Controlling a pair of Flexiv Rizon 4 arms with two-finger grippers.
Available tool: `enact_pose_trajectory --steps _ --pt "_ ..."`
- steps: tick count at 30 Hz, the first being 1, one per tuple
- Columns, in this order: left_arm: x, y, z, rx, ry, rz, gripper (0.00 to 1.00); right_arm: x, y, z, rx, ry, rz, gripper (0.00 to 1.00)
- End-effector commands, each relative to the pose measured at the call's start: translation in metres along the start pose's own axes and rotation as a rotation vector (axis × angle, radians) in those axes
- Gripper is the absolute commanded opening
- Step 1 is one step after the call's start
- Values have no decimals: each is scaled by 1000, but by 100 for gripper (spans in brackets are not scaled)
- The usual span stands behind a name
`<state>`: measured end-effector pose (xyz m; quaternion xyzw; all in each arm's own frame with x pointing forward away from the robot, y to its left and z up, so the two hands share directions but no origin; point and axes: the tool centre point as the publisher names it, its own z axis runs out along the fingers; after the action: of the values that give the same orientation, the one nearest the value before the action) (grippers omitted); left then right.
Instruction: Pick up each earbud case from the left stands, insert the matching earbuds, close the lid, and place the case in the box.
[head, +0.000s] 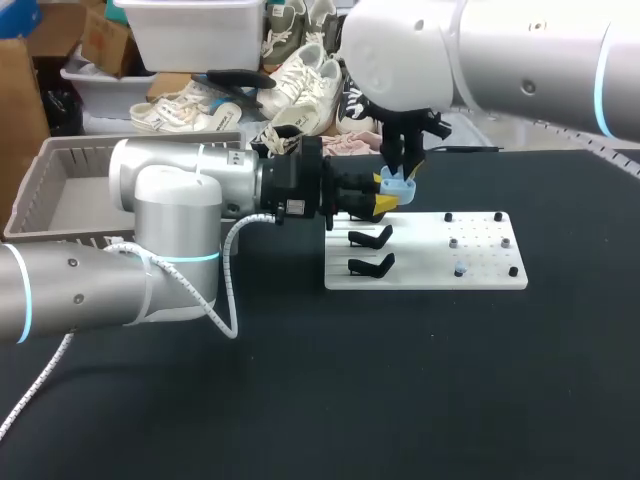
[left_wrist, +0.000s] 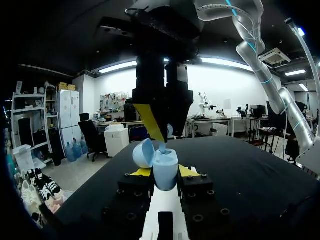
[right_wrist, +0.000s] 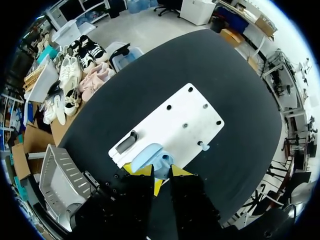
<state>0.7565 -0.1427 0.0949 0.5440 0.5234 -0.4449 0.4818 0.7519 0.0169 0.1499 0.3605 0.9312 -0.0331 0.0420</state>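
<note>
Upright earbud case (left_wrist: 165, 172), lid open

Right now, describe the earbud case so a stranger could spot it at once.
Find the white board on the black table. Over its far left corner, the left gripper pinches the earbud case between yellow tips. It is the only pale blue, egg-shaped thing, lid open; the stands beside it are black.
</note>
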Motion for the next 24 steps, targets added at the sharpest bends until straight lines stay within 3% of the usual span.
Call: enact_pose_trajectory --steps 1,24 --pt "0 -1 0 -4 -1 1 0 4 -9 1 -13 -13 -8 0" --pt "0 -1 0 -4 -1 1 0 1 -9 1 -20 -20 -23 0"
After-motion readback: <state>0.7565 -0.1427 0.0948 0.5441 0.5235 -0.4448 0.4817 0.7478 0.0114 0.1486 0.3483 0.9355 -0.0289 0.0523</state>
